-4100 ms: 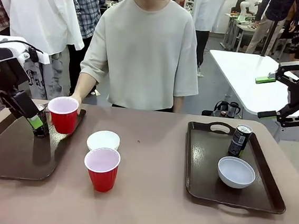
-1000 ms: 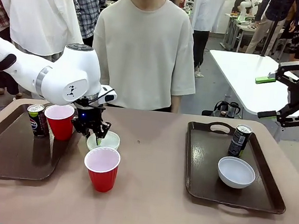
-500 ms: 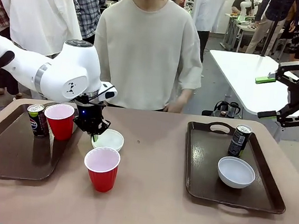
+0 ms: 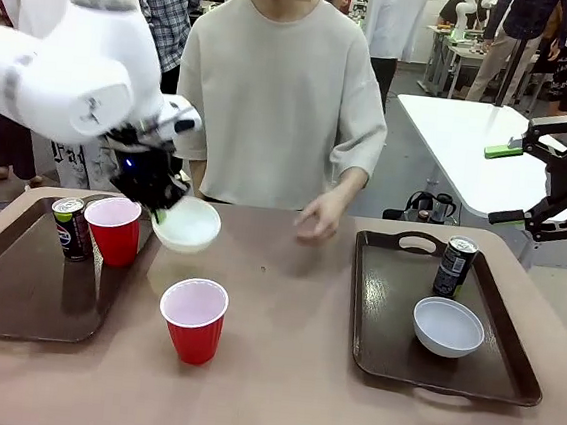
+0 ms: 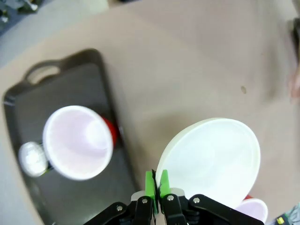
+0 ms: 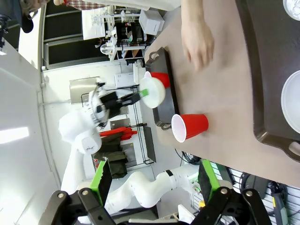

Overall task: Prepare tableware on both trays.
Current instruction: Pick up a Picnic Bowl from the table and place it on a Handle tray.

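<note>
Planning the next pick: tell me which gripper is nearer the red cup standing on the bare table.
Left. The left gripper, shut on the white bowl, hangs just above and behind the red cup; the right gripper is raised beyond the right tray.

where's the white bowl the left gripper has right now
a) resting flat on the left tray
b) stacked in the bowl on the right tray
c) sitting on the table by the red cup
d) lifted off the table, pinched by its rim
d: the left gripper is shut on the rim of the white bowl, which hangs tilted above the table beside the left tray.
</note>
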`<state>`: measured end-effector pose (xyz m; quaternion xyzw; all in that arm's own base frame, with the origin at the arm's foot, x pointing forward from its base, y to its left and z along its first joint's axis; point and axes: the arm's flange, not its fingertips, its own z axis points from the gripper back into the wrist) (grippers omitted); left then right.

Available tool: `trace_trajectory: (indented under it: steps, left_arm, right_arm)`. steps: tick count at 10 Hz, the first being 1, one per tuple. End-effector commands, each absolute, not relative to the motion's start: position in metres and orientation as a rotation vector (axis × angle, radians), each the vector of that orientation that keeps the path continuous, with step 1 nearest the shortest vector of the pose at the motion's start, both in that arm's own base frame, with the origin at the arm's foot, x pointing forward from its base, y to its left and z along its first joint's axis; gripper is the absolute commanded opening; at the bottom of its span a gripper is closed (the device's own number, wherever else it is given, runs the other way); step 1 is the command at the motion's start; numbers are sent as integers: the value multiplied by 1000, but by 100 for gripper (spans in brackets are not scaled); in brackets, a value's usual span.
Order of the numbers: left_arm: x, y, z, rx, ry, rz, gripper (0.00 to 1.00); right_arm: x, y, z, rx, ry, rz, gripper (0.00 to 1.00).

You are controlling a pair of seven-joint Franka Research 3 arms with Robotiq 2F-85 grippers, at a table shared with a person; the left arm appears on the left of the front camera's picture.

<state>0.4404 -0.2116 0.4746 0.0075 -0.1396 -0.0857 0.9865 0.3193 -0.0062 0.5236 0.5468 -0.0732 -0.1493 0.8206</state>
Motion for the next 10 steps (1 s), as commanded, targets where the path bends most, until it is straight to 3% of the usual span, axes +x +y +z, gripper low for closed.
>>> trace_trajectory:
  steps: [1, 2, 3, 5, 7, 10]
  left_arm:
    - [429, -194, 490, 79, -327, -156, 0]
    - [440, -212, 475, 15, -281, -172, 0]
    - [432, -200, 498, 33, -310, -159, 4]
    - [400, -124, 528, -63, -237, -275, 4]
    - [352, -81, 548, -11, -283, -267, 4]
    - [353, -77, 541, 16, -273, -238, 4]
  right_arm:
    - [320, -7, 522, 1177, -164, -298, 96]
    - [320, -7, 522, 1177, -164, -298, 96]
    - [320, -7, 522, 1177, -164, -298, 96]
    - [320, -7, 522, 1177, -164, -298, 96]
    - [320, -7, 522, 1177, -164, -298, 96]
    - [320, -7, 522, 1177, -164, -298, 96]
